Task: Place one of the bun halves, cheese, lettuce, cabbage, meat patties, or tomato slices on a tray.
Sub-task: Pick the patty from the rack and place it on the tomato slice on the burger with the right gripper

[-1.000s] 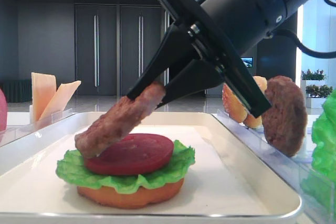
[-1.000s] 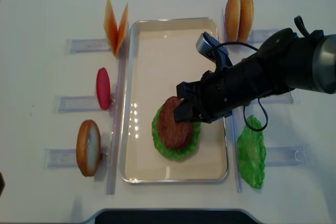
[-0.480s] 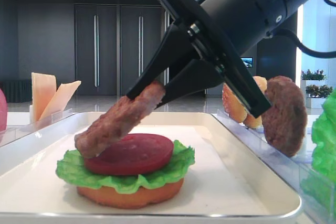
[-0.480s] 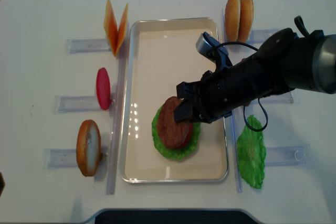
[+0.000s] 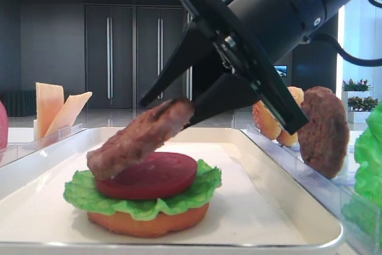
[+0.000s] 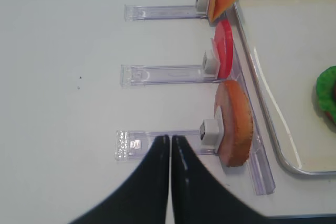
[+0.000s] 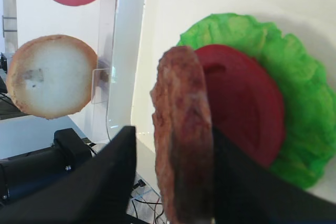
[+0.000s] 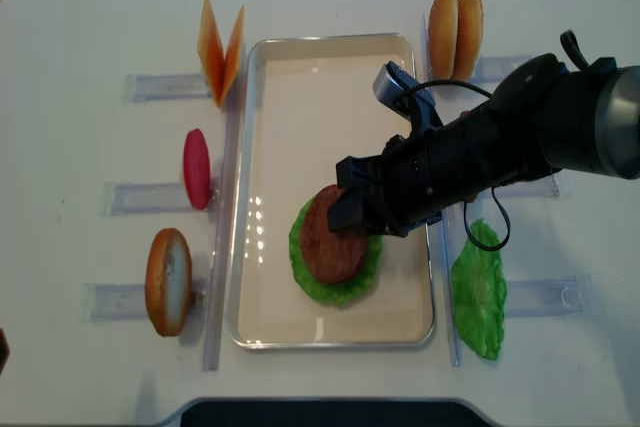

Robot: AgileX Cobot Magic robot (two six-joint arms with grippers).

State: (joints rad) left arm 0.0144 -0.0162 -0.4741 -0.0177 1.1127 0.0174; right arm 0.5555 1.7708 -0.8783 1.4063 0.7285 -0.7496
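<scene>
Meat patty [image 5: 140,138] tilted, low edge resting on the tomato slice [image 5: 149,174], high edge up between the fingers of the right gripper [image 5: 179,103]; in the low side view we see the jaws parted, the upper finger off the patty, the lower one under it, so we judge it let go or nearly so, and cannot tell if any pinch is left

We take the patty for light, fairly stiff, rough-skinned: it keeps its disc shape while leaning. Best hold looks to be across the rim, as the wrist view shows it edge-on [image 7: 184,135]

Stack under it: tomato on lettuce [image 5: 197,192] on a bun half [image 5: 149,222], all on the tray [image 8: 270,327], toward its near end. It looks soft and easily shoved sideways

Room: bare tray floor beyond the stack; raised rim near the stack's right side, the clear rack just outside. Back out along the fingers reads to us as the safest way out

Left gripper [image 6: 170,153] clenched, holding nothing, parked over the table beside the racked bun half [image 6: 233,124], well apart from the stack
</scene>
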